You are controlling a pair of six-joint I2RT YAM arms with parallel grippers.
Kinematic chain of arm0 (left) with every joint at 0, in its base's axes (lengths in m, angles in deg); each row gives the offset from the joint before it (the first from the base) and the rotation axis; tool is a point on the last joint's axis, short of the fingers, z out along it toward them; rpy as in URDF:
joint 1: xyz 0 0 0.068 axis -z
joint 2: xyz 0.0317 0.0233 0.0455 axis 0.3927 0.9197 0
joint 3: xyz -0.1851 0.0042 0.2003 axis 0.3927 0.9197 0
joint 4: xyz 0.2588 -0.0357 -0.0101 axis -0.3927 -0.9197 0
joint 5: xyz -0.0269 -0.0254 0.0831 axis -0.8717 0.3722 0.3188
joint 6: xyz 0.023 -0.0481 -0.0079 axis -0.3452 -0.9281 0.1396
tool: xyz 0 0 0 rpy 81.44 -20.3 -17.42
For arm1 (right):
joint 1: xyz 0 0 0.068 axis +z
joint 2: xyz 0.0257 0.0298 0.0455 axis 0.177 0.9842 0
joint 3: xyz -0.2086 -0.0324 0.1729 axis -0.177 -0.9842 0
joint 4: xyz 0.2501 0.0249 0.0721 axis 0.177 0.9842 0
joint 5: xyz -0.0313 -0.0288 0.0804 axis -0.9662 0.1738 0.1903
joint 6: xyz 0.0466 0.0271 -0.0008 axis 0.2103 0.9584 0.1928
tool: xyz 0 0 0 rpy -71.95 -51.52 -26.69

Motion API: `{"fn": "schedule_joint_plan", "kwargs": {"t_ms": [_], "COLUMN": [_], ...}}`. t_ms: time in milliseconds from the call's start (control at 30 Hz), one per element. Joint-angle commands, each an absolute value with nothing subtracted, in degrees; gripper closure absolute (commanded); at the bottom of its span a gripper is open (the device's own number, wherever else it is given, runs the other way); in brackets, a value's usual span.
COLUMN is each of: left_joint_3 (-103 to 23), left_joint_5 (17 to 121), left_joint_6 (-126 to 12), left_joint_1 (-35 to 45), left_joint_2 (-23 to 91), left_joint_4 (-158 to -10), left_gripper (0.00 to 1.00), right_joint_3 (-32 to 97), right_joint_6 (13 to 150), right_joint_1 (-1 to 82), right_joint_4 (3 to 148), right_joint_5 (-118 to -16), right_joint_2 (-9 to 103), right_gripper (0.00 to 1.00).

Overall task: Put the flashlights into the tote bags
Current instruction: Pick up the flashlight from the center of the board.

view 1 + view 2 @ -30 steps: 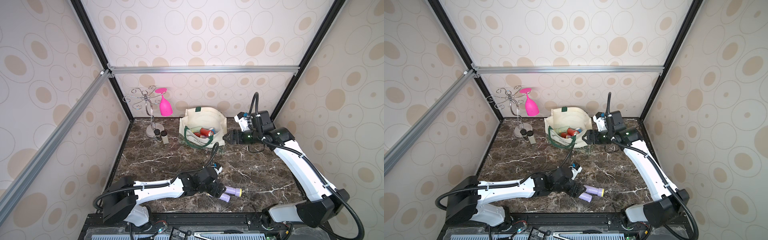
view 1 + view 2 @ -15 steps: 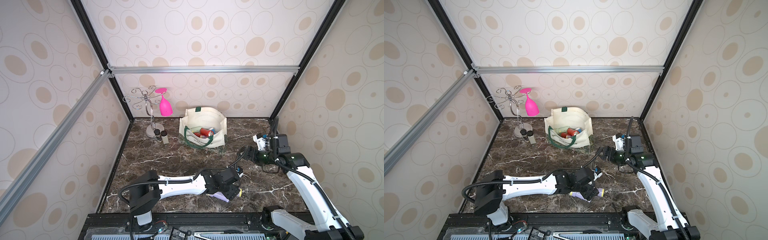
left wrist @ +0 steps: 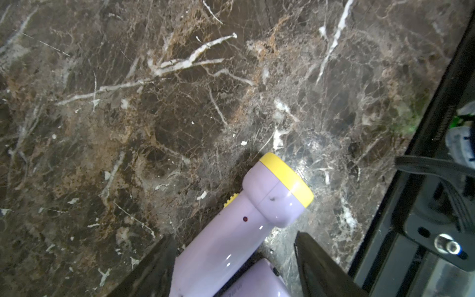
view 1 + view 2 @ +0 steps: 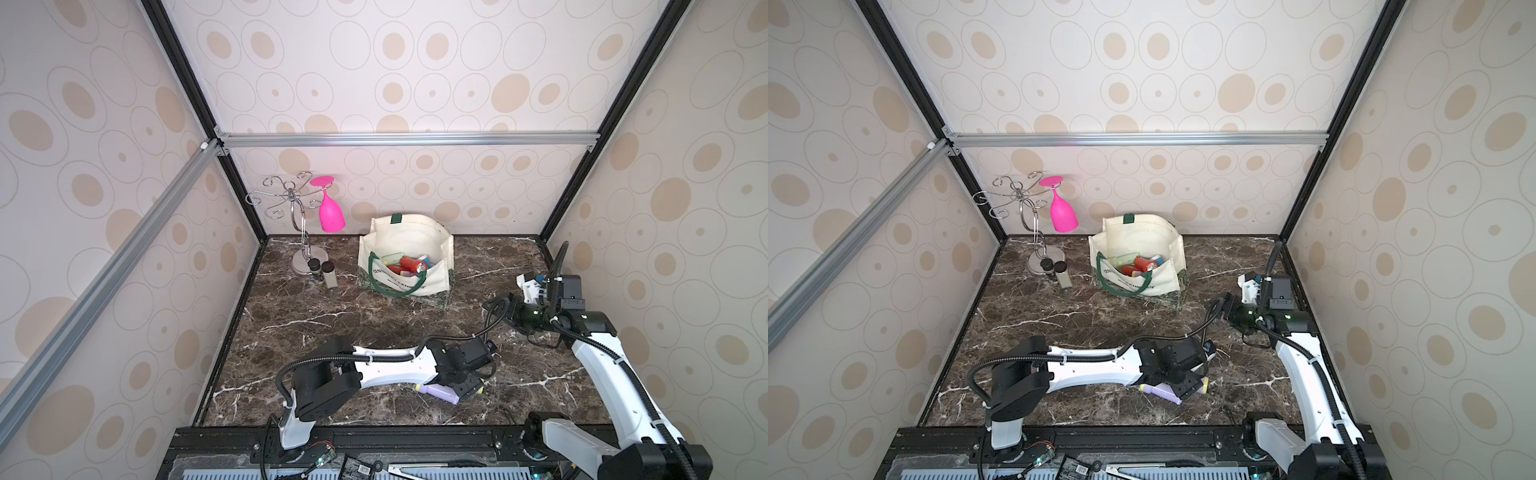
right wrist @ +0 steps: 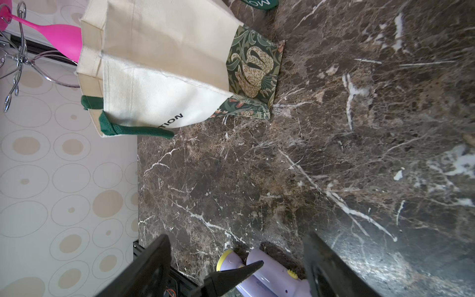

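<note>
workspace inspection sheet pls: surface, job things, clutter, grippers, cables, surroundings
surface: dark marble tabletop, white veins, no spills seen
job's things: cream tote bag open at the back, red and pale green flashlights inside; two lilac flashlights lying near the front edge
clutter: chrome glass rack, pink wine glass hanging from it; two dark-capped jars at its base
grippers: left gripper open, straddling one lilac flashlight; right gripper open, empty
cables: black cable loops up from left wrist; black hose rises from right wrist
surroundings: spotted walls, aluminium frame
</note>
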State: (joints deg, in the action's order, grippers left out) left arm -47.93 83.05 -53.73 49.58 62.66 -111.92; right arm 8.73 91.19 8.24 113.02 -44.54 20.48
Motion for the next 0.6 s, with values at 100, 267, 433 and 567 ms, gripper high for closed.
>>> {"fn": "schedule_joint_plan", "kwargs": {"t_ms": [100, 267, 433, 567], "left_joint_3": [-50.7, -50.7, -51.9, -52.1], "left_joint_5": [84.9, 85.5, 87.3, 88.5], "left_joint_6": [-49.0, -49.0, -48.6, -48.4], "left_joint_1": [49.9, 49.9, 49.8, 49.5], "left_joint_2": [65.5, 66.4, 68.0, 69.4], "left_joint_4": [-117.6, -118.0, -118.0, -117.1], "left_gripper": [0.27, 0.28, 0.32, 0.39], "right_joint_3": [12.2, 12.3, 12.8, 14.6], "right_joint_6": [88.6, 88.9, 88.4, 87.8], "right_joint_1": [8.3, 8.5, 8.4, 8.4], "right_joint_4": [114.5, 113.4, 114.1, 116.2], "right_joint_5": [-43.8, -43.8, -44.3, -44.7], "right_joint_2": [23.4, 24.1, 24.5, 24.8], "right_gripper": [0.19, 0.19, 0.20, 0.21]}}
